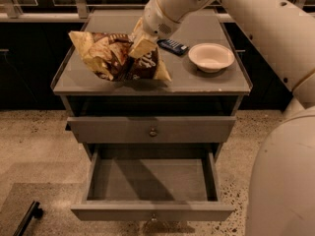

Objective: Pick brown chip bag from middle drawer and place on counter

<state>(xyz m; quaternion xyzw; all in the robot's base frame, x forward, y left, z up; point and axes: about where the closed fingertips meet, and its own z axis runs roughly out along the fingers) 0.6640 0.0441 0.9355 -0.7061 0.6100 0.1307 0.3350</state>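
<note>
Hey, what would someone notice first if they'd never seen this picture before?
The big white arm, its gripper clasping the brown chip bag over the left half of the counter. Next, the middle drawer pulled wide open below, and the white bowl on the right of the counter.

The grey counter [206, 82] carries a white bowl [211, 56] on its right side, with a small dark-blue bar wrapper [172, 46] just left of it; over its left half the gripper [141, 45] pinches the brown chip bag [110, 55]
</note>
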